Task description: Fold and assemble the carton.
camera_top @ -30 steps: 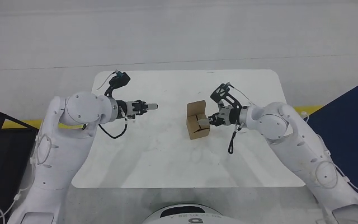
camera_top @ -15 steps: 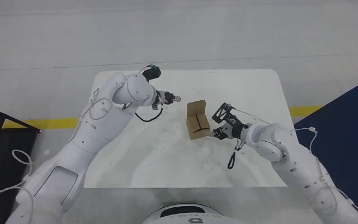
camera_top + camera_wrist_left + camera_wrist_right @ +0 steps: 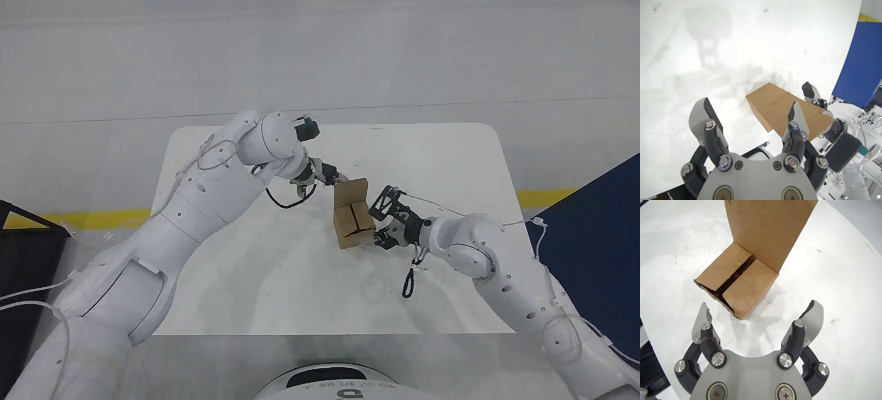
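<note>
A small brown carton (image 3: 352,213) stands near the middle of the white table (image 3: 260,280). Two inner flaps (image 3: 742,277) are folded in with a dark gap between them, and one long flap (image 3: 768,228) stands upright. My left gripper (image 3: 334,179) is open just behind that raised flap, at the carton's far left corner; in the left wrist view its fingers (image 3: 795,113) frame the carton's outer wall (image 3: 783,111). My right gripper (image 3: 380,236) is open, close to the carton's near right corner, holding nothing. The right gripper (image 3: 813,94) also shows in the left wrist view, beyond the carton.
A dark blue panel (image 3: 605,230) stands off the table's right side. A yellow floor line (image 3: 95,217) runs behind the table's left edge. Bare table surface lies to the left of and in front of the carton.
My left arm has swung right across the table and now sits at the carton's raised flap. The right gripper has dropped toward the carton's near corner.
</note>
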